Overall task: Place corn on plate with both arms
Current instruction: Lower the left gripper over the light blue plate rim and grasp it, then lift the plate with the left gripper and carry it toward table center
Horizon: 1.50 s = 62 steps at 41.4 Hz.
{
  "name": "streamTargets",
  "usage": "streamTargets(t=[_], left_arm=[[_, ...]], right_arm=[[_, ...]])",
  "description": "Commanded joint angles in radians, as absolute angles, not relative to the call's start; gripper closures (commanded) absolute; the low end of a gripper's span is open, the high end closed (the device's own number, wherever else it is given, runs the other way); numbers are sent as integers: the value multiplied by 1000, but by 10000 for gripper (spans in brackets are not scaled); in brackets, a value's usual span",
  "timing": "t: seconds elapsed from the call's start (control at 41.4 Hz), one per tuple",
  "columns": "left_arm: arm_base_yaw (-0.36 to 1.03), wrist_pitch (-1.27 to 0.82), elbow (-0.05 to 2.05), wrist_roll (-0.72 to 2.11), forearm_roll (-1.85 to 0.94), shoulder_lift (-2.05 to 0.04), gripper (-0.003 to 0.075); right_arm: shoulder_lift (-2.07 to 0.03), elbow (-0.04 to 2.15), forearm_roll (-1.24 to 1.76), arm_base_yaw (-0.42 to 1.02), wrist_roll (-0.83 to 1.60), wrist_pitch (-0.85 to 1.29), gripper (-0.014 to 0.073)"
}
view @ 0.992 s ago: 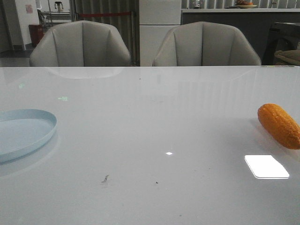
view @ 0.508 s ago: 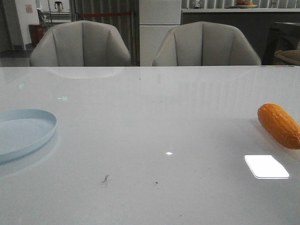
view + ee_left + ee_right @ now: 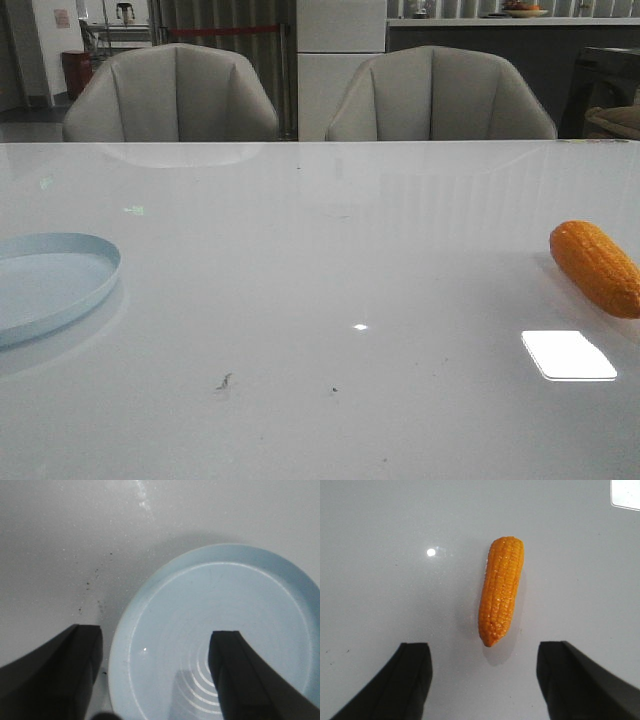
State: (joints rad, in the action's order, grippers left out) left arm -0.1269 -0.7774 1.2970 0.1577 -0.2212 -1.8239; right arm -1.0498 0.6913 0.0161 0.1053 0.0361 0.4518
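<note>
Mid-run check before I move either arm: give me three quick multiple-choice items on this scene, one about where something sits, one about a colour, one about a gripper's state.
1. Where does the corn lie in the front view?
A. On the plate
B. On the table at the right edge
C. On a chair

2. What colour is the plate?
A. Pale blue
B. Red
C. Black

3. How is the right gripper?
A. Shut on the corn
B. Shut on nothing
C. Open above the corn

Key: 1 B, the corn rests on the bare table, far from the plate at the left edge. 2 A, the plate shows pale blue in both the front and left wrist views. 3 C, the right gripper has its fingers spread wide apart with the corn lying untouched beyond them.
</note>
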Motion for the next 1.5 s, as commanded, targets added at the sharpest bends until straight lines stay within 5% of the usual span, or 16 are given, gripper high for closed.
streamTargets(t=[0.0,0.605,0.701,0.919,1.475], left_arm=[[-129,-802,1369,156,-242,-1844,211],[-129,-842,1394,156,-240,-1959,218],[-129,-846,1394,156,-240,-1959,299],[-129,-870,1394,159,-240,-1959,638],[-112,-1058,1556,159,-270,-1942,624]], right_arm=[[-1038,728,15,98,37,416,42],[-1038,728,15,98,37,435,42],[-1038,728,15,98,37,435,42],[-1038,728,15,98,37,435,42],[-1038,728,15,98,37,436,42]])
